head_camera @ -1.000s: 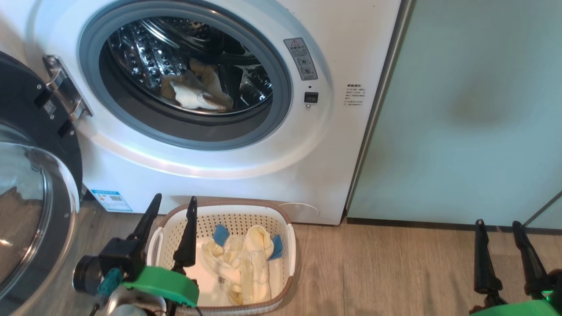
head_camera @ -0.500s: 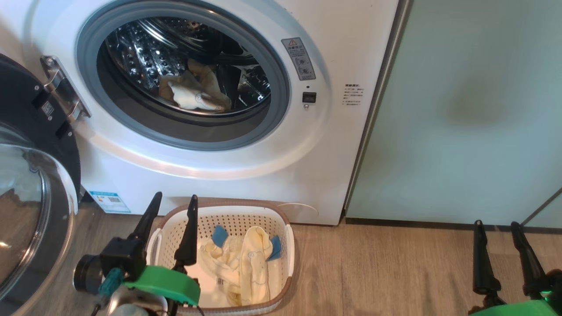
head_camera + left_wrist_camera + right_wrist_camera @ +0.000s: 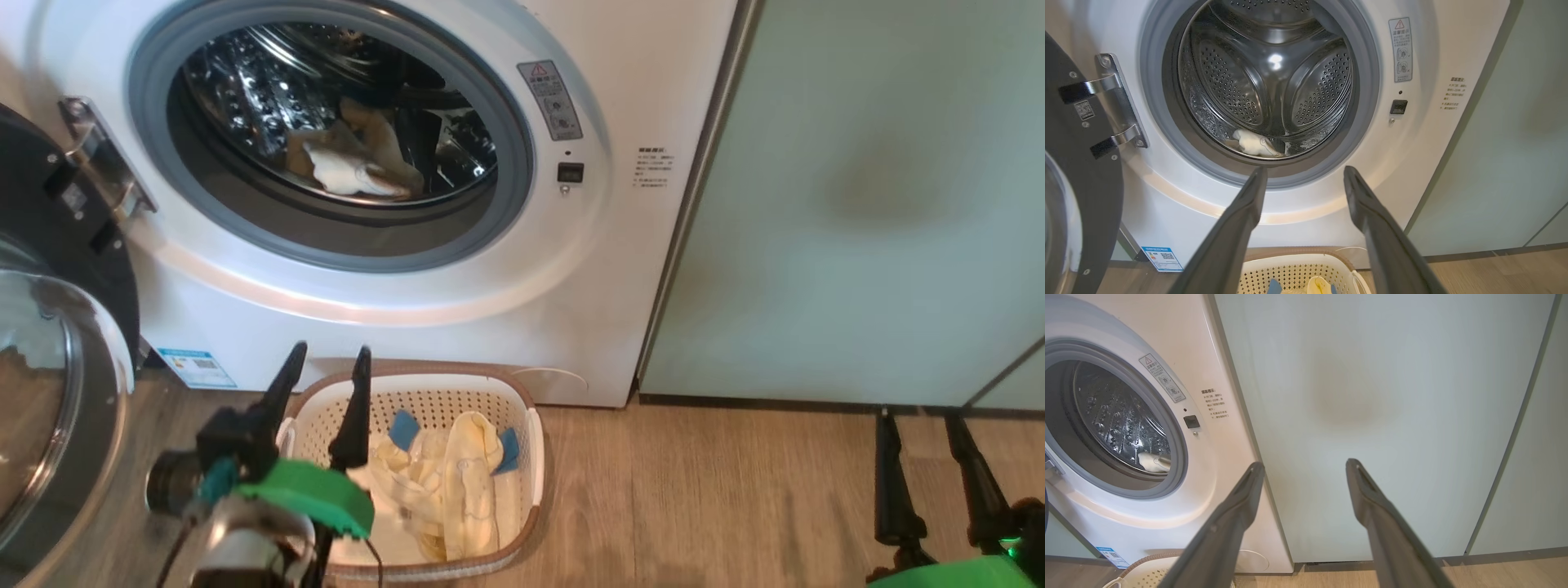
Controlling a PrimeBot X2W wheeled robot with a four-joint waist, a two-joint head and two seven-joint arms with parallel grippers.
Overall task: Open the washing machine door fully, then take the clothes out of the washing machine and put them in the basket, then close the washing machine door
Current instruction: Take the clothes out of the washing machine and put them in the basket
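Observation:
The white washing machine [image 3: 620, 269] stands open, its black glass-windowed door [image 3: 49, 384] swung out to the left on its hinge [image 3: 1118, 106]. Cream clothes [image 3: 351, 163] lie in the steel drum, also visible in the left wrist view as clothes [image 3: 1253, 143] and in the right wrist view as clothes [image 3: 1152, 461]. More cream and blue clothes [image 3: 449, 482] fill the basket [image 3: 535, 457] on the floor below the opening. My left gripper [image 3: 326, 359] hangs open and empty over the basket's left end, pointing at the drum [image 3: 1302, 173]. My right gripper [image 3: 918, 420] is open and empty, facing the green panel [image 3: 1304, 465].
Pale green cabinet panels [image 3: 865, 204] stand right of the machine. Wooden floor [image 3: 718, 498] stretches between the basket and my right gripper. The open door's edge reaches close to my left arm.
The head view has shifted slightly, so the machine sits a little higher and farther left. My left gripper has moved a bit over the basket. The right gripper holds still.

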